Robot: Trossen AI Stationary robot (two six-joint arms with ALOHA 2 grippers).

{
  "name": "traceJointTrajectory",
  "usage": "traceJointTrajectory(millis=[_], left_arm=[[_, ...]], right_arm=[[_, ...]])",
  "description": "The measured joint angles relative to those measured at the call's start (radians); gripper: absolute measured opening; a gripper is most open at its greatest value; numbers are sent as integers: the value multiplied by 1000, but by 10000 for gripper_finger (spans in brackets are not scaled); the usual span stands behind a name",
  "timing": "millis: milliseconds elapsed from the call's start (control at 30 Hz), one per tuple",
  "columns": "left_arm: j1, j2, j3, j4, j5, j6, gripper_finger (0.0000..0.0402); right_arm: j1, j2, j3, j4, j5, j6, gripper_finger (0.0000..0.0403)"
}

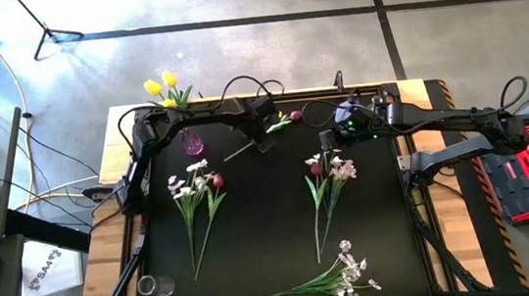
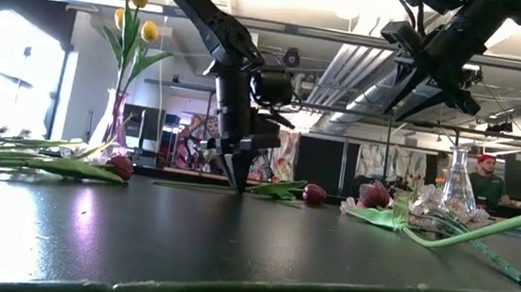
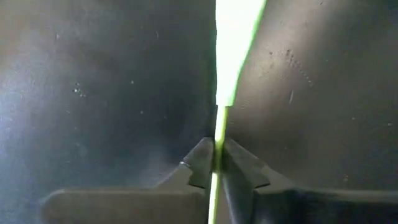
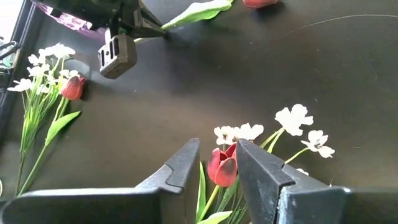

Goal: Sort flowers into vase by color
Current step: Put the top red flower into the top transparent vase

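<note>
At the near edge of the table a white spray is lying flat, with a clear glass on its side off to the left. Neither is being touched.

Farther in, the right gripper is hovering with its fingers spread on either side of a red tulip. White blossoms are lying against that bloom. If the fingers are closing here, they are likely squeezing the head rather than the stem. They may also be dragging the tangled white stems along, which would mix colours in one grab. A left bunch is lying apart from both arms.

Beyond that, the left gripper is clamped on a thin green stem, tips down at the table. The stem's tulip head is resting on the table well off from the pinch. On lifting, the heavy end is likely drooping or swivelling, and so thin a stem could be slipping through.

Farthest, the pink vase is standing just beside the left arm, where a swinging stem or elbow could be knocking it over. The yellow tulips are standing in a vase at the far edge.
</note>
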Motion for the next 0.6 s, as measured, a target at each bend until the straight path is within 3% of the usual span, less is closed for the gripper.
traceJointTrajectory(millis=[367, 467, 600], left_arm=[[-4, -69, -2, -39, 100, -19, 1], [-5, -119, -1, 7, 114, -41, 1], [5, -188, -1, 88, 210, -81, 1]], right_arm=[[0, 0, 0, 9, 11, 12, 94], [8, 0, 0, 33, -35, -4, 94], [47, -14, 0, 148, -125, -15, 94]])
